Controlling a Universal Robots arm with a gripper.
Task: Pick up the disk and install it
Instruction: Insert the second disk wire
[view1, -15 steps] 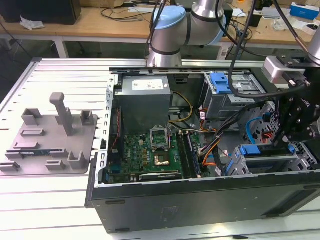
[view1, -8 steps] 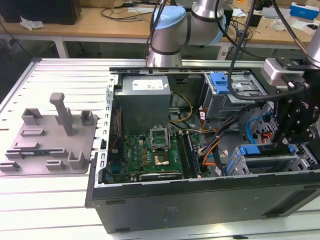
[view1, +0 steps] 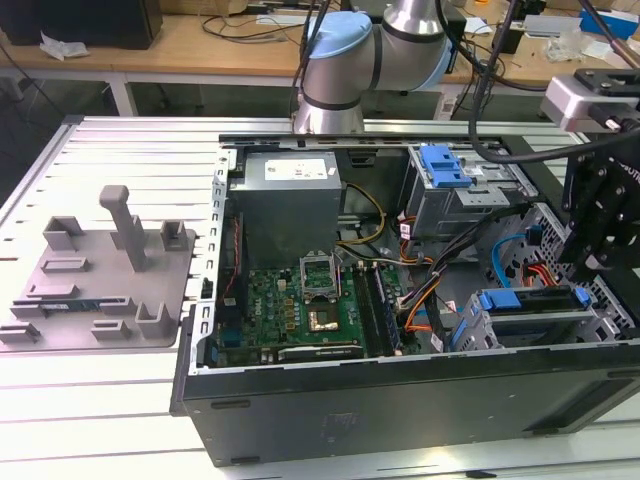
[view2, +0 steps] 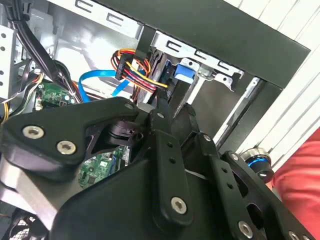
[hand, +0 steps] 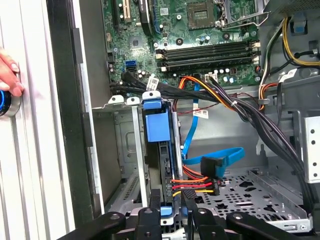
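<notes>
First wrist view, and the gripper is just above and off the rear end of the disk. The claw is drawn narrow but part open, clear of the blue carrier frame, as far as I can judge. The disk stands on its edge inside the drive cage, blue tab leading.

Exterior view: that puts the disk at about four o'clock from the motherboard, low in the case's corner. My read is that the disk already sits in the cage.

If it needs a further push, keep that straight along the cage rails and keep the frame square so both sides run together. Watch the power cable bundle and the blue data cable, just beside the disk's rear end; either could get trapped. A person's hand rests by a blue-ringed button outside the case (a sensible watch). Out at nine o'clock sits the grey fixture plate, well apart.
</notes>
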